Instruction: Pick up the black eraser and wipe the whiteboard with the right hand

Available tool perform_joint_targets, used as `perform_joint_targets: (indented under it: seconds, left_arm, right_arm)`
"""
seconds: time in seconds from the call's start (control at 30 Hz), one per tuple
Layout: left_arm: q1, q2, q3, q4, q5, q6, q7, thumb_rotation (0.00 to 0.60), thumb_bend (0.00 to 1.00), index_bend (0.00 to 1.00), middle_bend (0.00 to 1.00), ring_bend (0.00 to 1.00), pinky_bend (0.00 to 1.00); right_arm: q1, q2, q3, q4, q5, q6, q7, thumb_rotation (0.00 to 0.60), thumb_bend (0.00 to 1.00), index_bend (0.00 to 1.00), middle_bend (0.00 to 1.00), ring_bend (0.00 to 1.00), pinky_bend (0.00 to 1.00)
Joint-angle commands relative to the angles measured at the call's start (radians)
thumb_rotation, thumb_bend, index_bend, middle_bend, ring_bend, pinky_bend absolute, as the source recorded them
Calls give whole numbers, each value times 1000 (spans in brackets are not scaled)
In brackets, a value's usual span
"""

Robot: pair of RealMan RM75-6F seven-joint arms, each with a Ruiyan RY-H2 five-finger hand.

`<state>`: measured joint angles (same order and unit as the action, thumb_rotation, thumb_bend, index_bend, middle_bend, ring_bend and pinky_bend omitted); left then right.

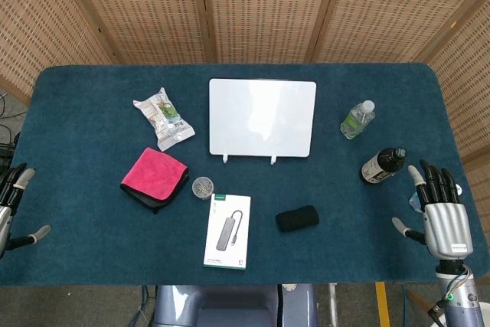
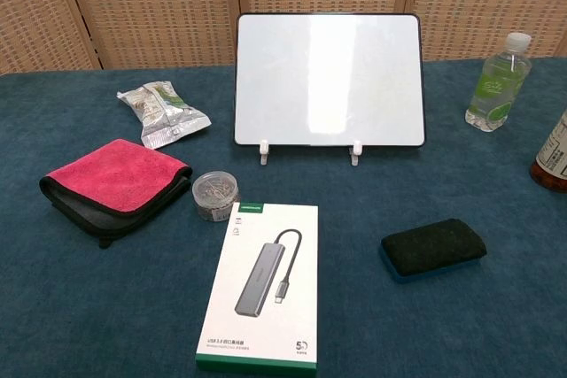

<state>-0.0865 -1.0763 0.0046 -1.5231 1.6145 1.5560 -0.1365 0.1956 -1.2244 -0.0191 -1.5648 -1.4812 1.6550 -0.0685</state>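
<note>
The black eraser (image 1: 297,219) (image 2: 433,247) lies flat on the blue table, in front of the whiteboard and a little to its right. The whiteboard (image 1: 262,117) (image 2: 329,80) stands upright on two small white feet at the table's middle; its face looks blank. My right hand (image 1: 439,214) hovers at the table's right edge, fingers spread and holding nothing, well to the right of the eraser. My left hand (image 1: 11,208) shows only partly at the far left edge, fingers apart and empty. Neither hand appears in the chest view.
A dark bottle (image 1: 382,165) and a clear water bottle (image 1: 357,119) stand between my right hand and the board. A white product box (image 1: 228,230), a small round tin (image 1: 203,186), a folded pink cloth (image 1: 155,177) and a snack packet (image 1: 163,117) lie to the left.
</note>
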Motion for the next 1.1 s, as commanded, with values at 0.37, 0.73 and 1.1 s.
perform_joint_targets:
  seconds: [0.37,0.73,1.1]
  left_arm:
    - [-6,4,14,-6,24,-10,-6,600,0,0,0,0,0]
    - [-19,3,1,-9,-6,-39,-2,600,0,0,0,0,0]
    - [-24,-1,-12,-15,-48,-67,8,600,0,0,0,0,0]
  right_arm:
    - [-21,39,2,1,-59,-52,87,600,0,0,0,0,0]
    - [200,55,-42,34,-317,-333,242,600,0,11,22,0,98]
    - [374,-26,-32,61,-352,-597,150,600,0,62,80,0,153]
